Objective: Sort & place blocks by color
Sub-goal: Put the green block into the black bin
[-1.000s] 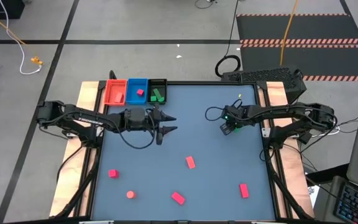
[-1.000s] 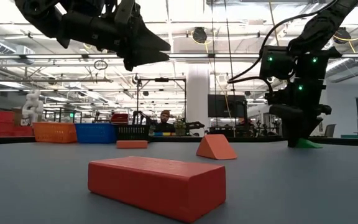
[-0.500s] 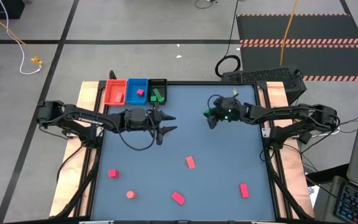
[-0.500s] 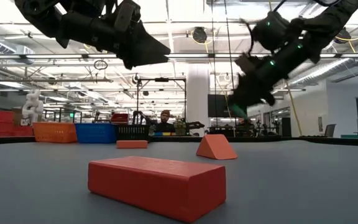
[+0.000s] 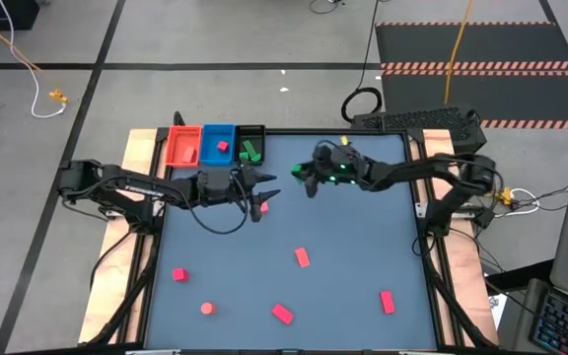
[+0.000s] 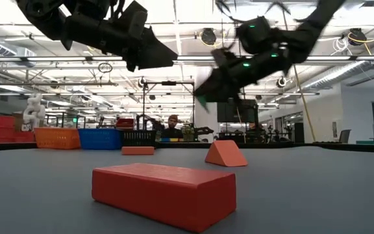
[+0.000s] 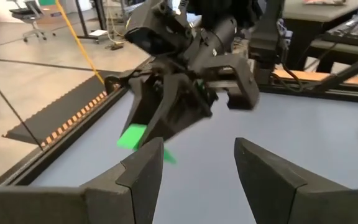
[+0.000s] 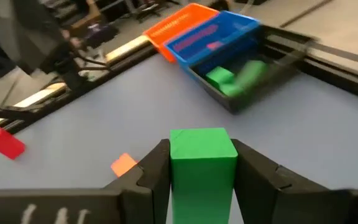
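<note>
My right gripper [image 5: 304, 181] hovers over the table's far middle, shut on a green block [image 8: 202, 154] that also shows in the left wrist view [image 7: 132, 135]. Facing it from the left, my left gripper [image 5: 264, 194] hangs above the table, open, with nothing between its fingers [image 7: 146, 169]. Red and orange blocks lie flat on the table, one in the middle [image 5: 302, 257], one at the near left [image 5: 178, 274] and one at the near right [image 5: 388, 301]. The red tray [image 5: 182, 146], blue tray [image 5: 217, 143] and black tray [image 5: 250, 144] stand side by side at the far left corner. My right gripper pinches the green block between its two fingers, on two opposite side faces [image 8: 174, 163]. The fingers [image 8: 253, 171] lie nearly level, slanting a little down, and point toward the table's far left. The block's end face stands out between the fingertips. It is lifted clear of the table.
The black tray [image 8: 241, 84] holds green blocks, and the blue tray [image 8: 213, 37] holds a pink one. A small orange block [image 8: 124, 163] lies on the table between the two grippers. More blocks lie near the front edge [image 5: 282, 314]. The near half of the table has room between them.
My right gripper has risen from the table at the right with the green block, tipped from pointing down to nearly level, and swung toward the table's left, nearer the trays and my left gripper. The block is lifted clear now. My left gripper has rolled slightly in place.
</note>
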{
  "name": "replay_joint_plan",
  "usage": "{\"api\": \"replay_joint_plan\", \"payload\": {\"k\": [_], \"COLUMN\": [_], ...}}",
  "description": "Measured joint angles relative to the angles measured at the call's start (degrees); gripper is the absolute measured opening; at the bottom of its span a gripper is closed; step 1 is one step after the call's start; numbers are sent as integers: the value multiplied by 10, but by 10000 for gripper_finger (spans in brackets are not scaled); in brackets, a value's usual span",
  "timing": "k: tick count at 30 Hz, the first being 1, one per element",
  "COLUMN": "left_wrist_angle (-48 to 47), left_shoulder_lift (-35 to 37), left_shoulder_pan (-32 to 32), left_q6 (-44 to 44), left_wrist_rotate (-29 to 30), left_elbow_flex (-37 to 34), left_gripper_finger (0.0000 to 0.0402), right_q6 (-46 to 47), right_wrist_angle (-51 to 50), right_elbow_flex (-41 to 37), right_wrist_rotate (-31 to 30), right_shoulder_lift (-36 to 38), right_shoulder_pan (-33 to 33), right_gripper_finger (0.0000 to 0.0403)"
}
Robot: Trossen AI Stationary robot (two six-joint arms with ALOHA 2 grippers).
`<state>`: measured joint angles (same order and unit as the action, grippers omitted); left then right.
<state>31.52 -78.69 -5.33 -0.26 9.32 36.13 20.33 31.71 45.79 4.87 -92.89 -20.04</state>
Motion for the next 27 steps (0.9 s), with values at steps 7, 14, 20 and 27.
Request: {"api": "replay_joint_plan", "payload": {"k": [7, 14, 20, 27], "left_wrist_angle": [-31, -138, -207, -201], "left_shoulder_lift": [29, 109, 161, 160], "left_shoulder_pan": [-11, -9, 6, 32], "left_q6": [-15, -37, -61, -69], "left_wrist_rotate": [-1, -2, -2, -2], "left_elbow_flex": [0, 1, 0, 0], "left_gripper_finger": [200, 200, 200, 200], "right_q6": [-45, -83, -76, -45], "right_wrist_angle": [-55, -140, -134, -131], "right_elbow_flex": [174, 319, 384, 445], "right_wrist_rotate": [59, 93, 120, 149], "right_shoulder_lift": [-109, -195, -251, -317], "right_shoulder_pan": [-10, -36, -71, -92], "right_gripper_finger": [124, 124, 124, 124]}}
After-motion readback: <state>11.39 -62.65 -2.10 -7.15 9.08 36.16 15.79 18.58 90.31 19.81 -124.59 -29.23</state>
